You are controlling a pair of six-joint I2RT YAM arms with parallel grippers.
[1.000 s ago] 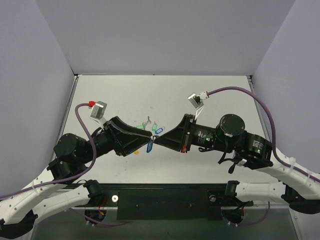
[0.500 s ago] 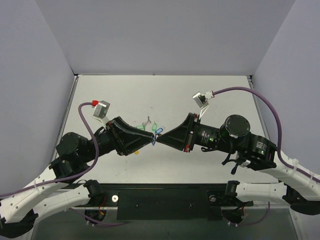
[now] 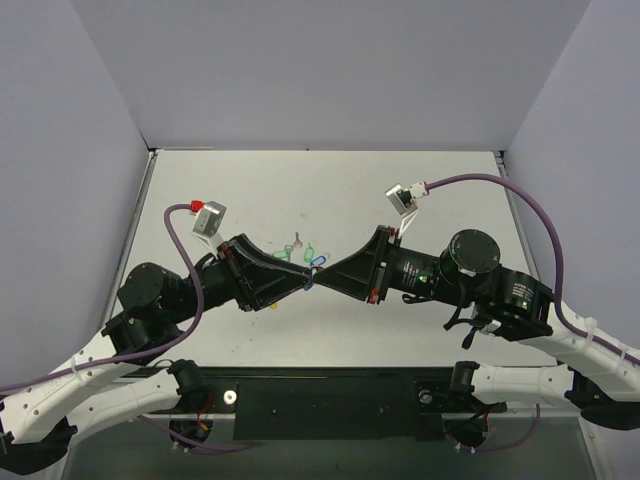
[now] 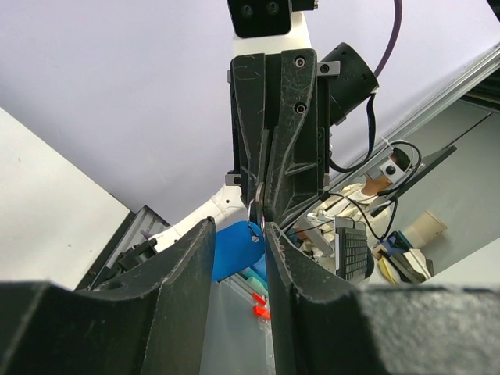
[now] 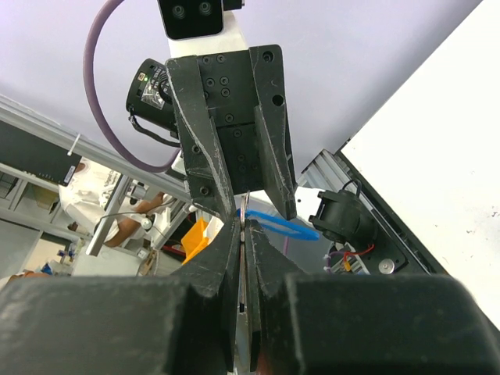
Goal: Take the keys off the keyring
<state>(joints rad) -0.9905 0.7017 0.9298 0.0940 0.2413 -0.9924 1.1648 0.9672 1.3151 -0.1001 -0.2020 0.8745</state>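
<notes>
My two grippers meet tip to tip above the middle of the table. My right gripper (image 3: 322, 276) (image 5: 244, 223) is shut on a thin silver key (image 5: 244, 242), held edge-on between its pads. The keyring's thin ring (image 4: 256, 217) hangs at that key, and its blue tag (image 3: 318, 264) (image 4: 233, 250) (image 5: 285, 228) dangles from it between the two grippers. My left gripper (image 3: 303, 279) (image 4: 238, 226) has its jaws a tag's width apart, with the tag and ring showing just past its tips. I cannot see it touching them. The right gripper's fingers (image 4: 289, 148) face me in the left wrist view.
Green tags (image 3: 301, 251) and a lone silver key (image 3: 296, 240) lie on the white table (image 3: 330, 190) just behind the grippers. Grey walls close the left, back and right sides. A black rail (image 3: 320, 400) runs along the near edge.
The blue tag still hangs at the gripper tips. The left arm has shifted slightly right. The right gripper kept its hold.
</notes>
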